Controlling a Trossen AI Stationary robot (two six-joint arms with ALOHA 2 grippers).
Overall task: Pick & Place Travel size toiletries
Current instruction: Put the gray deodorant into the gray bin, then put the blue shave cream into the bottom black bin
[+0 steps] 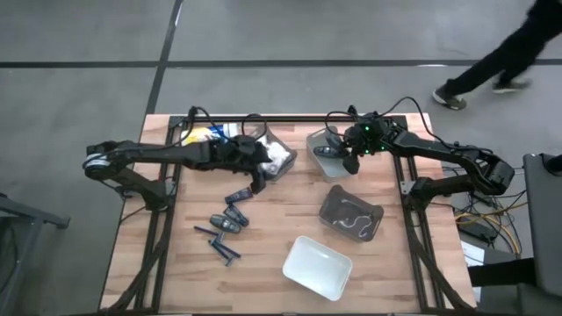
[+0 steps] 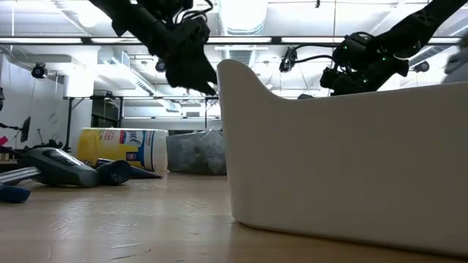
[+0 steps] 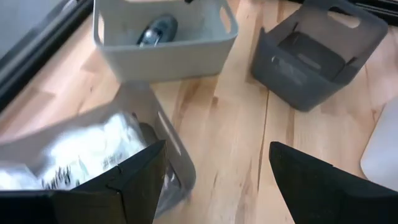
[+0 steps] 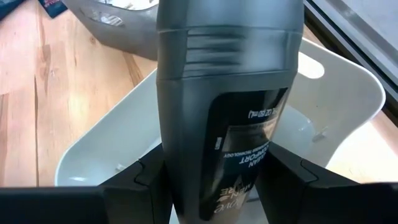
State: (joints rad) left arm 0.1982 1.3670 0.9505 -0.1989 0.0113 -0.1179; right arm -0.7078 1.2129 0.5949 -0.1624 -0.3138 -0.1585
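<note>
Dark grey bottle (image 4: 227,112) upright between fingers (image 4: 140,180); others (image 1: 226,224) loose on table

Toiletries (image 1: 226,226) scattered lower left of the high view, three bins (image 1: 349,215) to the right, canister (image 1: 200,135) upper left.

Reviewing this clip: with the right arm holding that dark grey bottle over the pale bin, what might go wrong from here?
1. The right tool grips the dark grey bottle only near its lower end, so it may tilt or slip before release.
2. The pale bin already holds a dark item; the bottle might land on it and come to rest unevenly.
3. The left tool, open and empty, hovers close to the clear bin of white packets and may nudge it.
</note>
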